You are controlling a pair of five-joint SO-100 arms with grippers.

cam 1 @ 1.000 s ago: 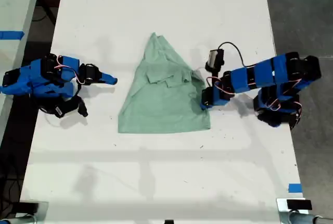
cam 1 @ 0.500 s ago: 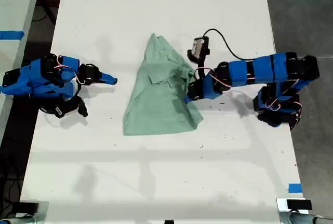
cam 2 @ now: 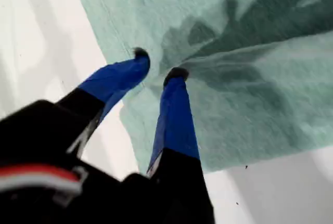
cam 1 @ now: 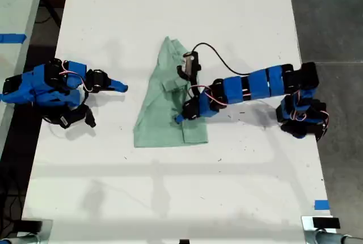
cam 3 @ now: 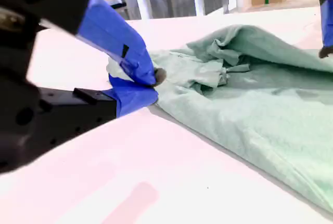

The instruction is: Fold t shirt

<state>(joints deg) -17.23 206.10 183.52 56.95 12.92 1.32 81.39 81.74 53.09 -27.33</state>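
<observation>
1. Mint-green cloth, the t shirt point(cam 1: 164, 108), is lying in the middle of the white surface point(cam 1: 181, 5), with its point toward twelve o'clock in the exterior view.
2. My first hand point(cam 1: 180, 118) is reaching over the shirt from three o'clock, and its two blue tips are nearly closed on a pinch of cloth point(cam 2: 156, 75).
3. It has been pulling the three o'clock edge across toward nine o'clock, so the shirt is now narrower than a second ago.
4. That means the side fold is looking about half done, I think.
5. My second hand point(cam 1: 120, 87) is staying off the shirt at nine o'clock, tips together and holding nothing point(cam 3: 148, 81).
</observation>
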